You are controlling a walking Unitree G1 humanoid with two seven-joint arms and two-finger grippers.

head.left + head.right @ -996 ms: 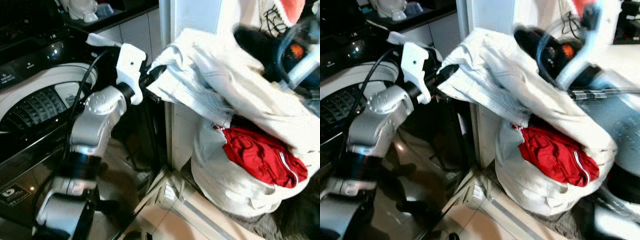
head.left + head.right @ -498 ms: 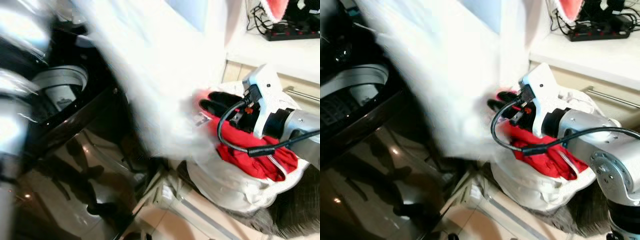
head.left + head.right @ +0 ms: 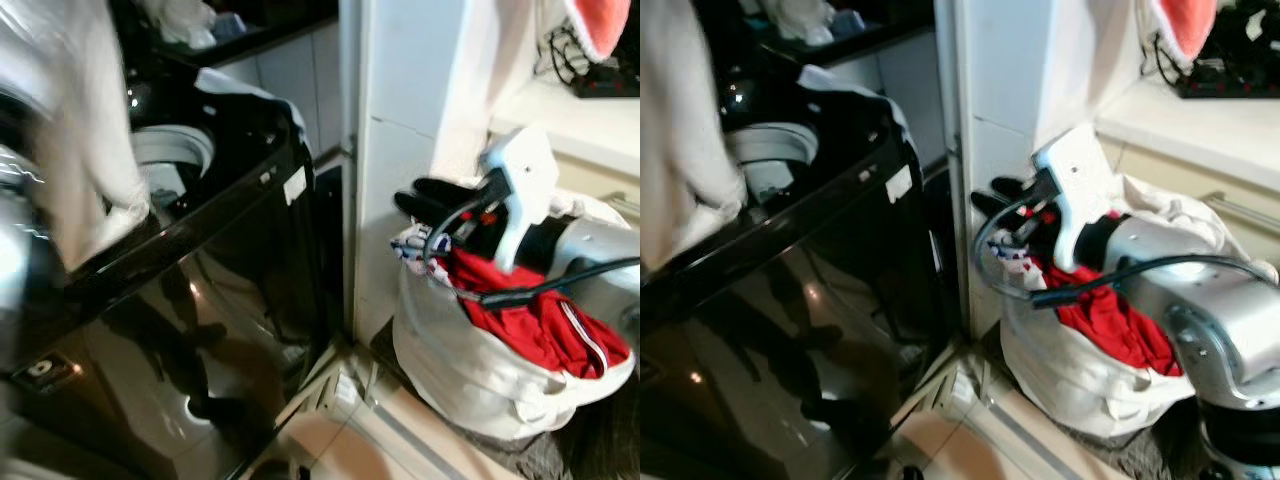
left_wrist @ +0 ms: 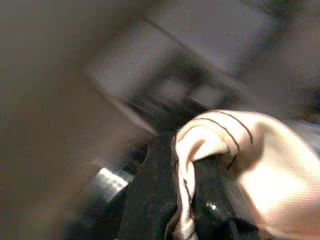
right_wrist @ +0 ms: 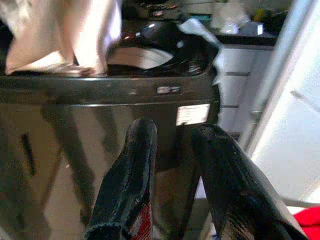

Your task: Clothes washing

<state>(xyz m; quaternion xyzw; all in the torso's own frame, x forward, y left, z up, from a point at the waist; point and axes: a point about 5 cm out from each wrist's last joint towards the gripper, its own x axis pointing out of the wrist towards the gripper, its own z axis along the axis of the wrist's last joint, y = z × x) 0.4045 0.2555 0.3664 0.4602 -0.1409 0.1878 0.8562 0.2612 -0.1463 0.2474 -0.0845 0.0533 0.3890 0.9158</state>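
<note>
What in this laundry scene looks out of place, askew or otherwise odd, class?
The white garment held by the left end effector hangs over the black washing machine. A white cloth lies over the machine's far corner. The laundry bag bulges open with red clothing, the right end effector open above it.

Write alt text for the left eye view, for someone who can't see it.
A white garment, blurred, hangs over the open black washer on the left. On the right, the right gripper, empty, hovers above a white laundry bag holding red clothes.
</note>
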